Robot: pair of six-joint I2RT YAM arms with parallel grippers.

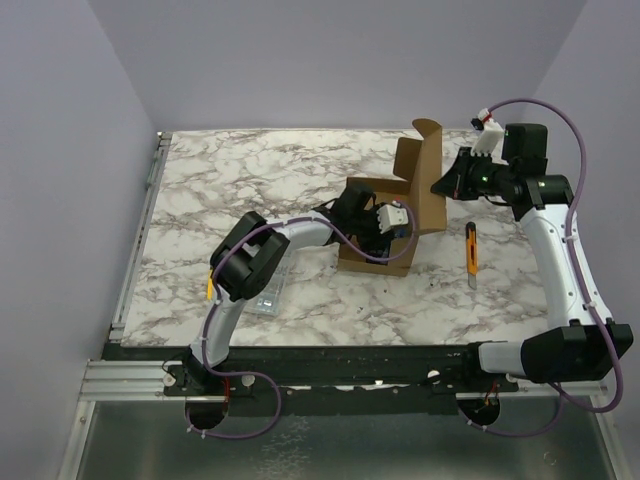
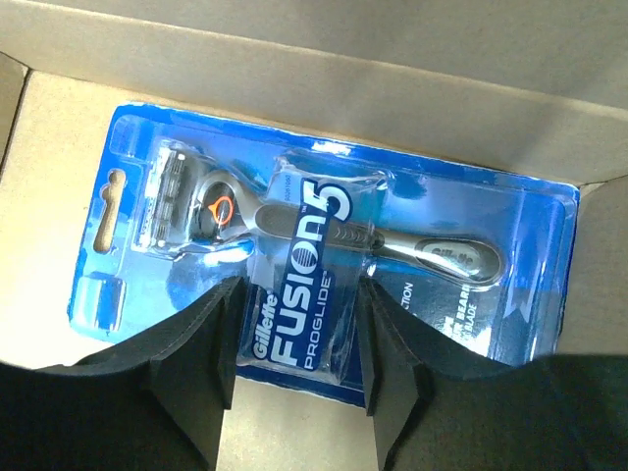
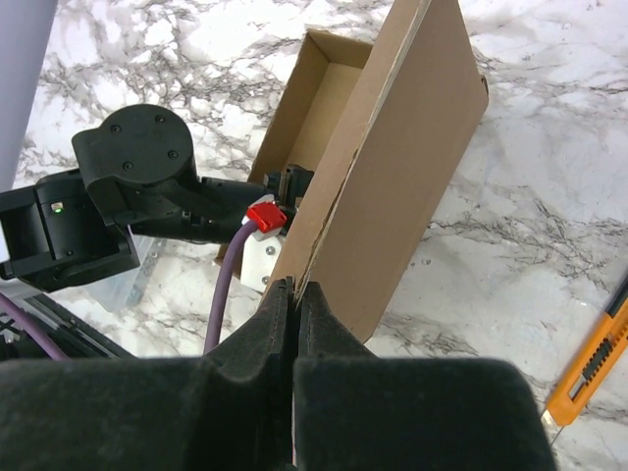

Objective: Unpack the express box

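- A marble-patterned table (image 1: 200, 180) sits between plain lavender walls. The box (image 1: 375, 265) rests right of centre on it, open, with its lid (image 1: 420, 185) standing upright.
- The right gripper (image 3: 294, 289) is pinched together on the lid's edge and props it up. It has only a thin strip of cardboard, so a slip would likely drop the lid onto the left arm working below.
- The left gripper (image 2: 299, 304) is down inside the box with its jaws apart. It hangs over the lower part of a blue razor pack (image 2: 324, 226) lying flat on the box floor. Whether its fingers (image 2: 211, 343) touch the plastic, I cannot tell.
- The pack is wider than the gap between the jaws, so closing here probably catches only the raised blister. That slick plastic could buckle or squirt free.
- If lifted off-centre, the pack may tilt and snag a box wall, dragging the light box along. That pull works against the right gripper's hold and could tear the lid at its hinge.
- An orange knife (image 1: 471, 255) lies just right of the box, and a shoved box could knock it.
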